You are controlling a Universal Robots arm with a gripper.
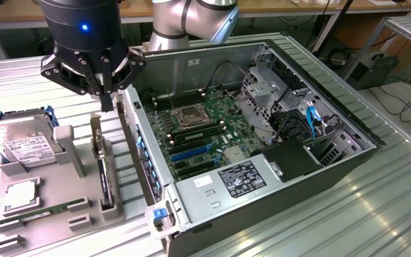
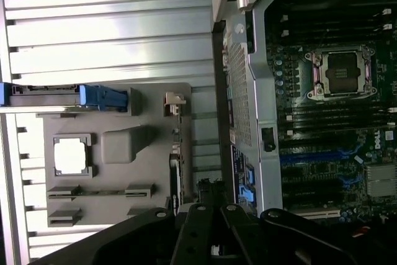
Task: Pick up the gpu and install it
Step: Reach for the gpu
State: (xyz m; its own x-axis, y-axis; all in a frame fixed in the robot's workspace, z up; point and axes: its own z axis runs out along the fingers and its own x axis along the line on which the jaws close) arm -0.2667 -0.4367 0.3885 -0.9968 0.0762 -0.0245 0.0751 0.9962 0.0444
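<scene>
Closest to the wrist camera, the tool (image 2: 209, 192) is seen with its black fingers drawn together and nothing clamped between them. In the exterior view the tool (image 1: 106, 106) is held just above the silver bracket end of the gpu (image 1: 105, 182), which is stood on edge in a slot of the grey fixture (image 1: 52, 184). Whether the two touch cannot be told. On the same fixture, a hard drive (image 1: 21, 143) in a blue caddy, a processor (image 1: 21, 194) and a RAM stick (image 1: 41, 212) are laid toward the exterior view's left. An open computer case (image 1: 191, 64) is set just beside the fixture on the ribbed worktop (image 1: 348, 219), with its motherboard (image 1: 195, 134) exposed.
</scene>
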